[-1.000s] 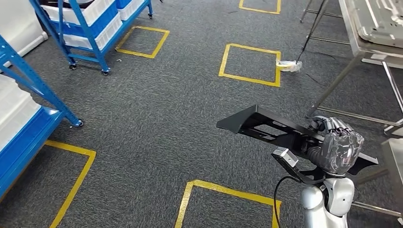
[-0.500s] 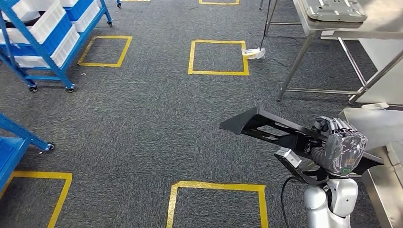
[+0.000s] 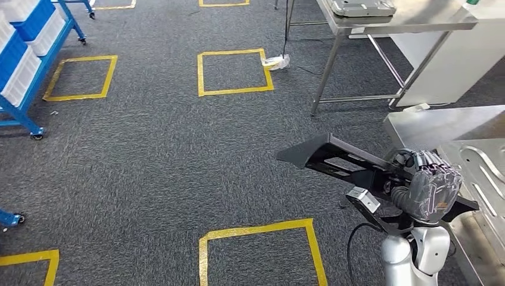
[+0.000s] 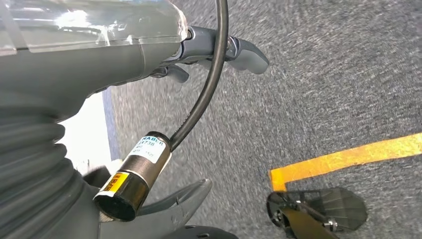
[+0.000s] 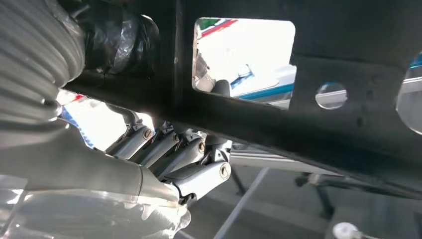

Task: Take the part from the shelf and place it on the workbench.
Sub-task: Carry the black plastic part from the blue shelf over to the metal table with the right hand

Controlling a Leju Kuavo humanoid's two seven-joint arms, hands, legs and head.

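The part point(image 3: 333, 156) is a long black metal bracket with cut-outs, held level over the carpet at the lower right of the head view. My right hand point(image 3: 430, 189) grips it near its right end. In the right wrist view the fingers point(image 5: 174, 149) curl around the black part point(image 5: 348, 45) from below. The steel workbench point(image 3: 429, 122) stands just to the right of the part, with a pressed metal panel point(image 3: 483, 173) lying on it. My left hand point(image 4: 224, 47) hangs over the grey carpet, fingers apart and holding nothing.
A second steel table point(image 3: 411, 24) with a grey device point(image 3: 360, 7) on it stands at the back right. A blue shelf with white bins point(image 3: 24, 53) is at the far left. Yellow taped squares point(image 3: 233, 71) mark the carpet. A small white bundle point(image 3: 277, 61) lies by a table leg.
The camera has turned to the right, so the whole floor slid left and the blue shelves moved toward the left edge. The workbench came in at the right. My right hand still holds the part.
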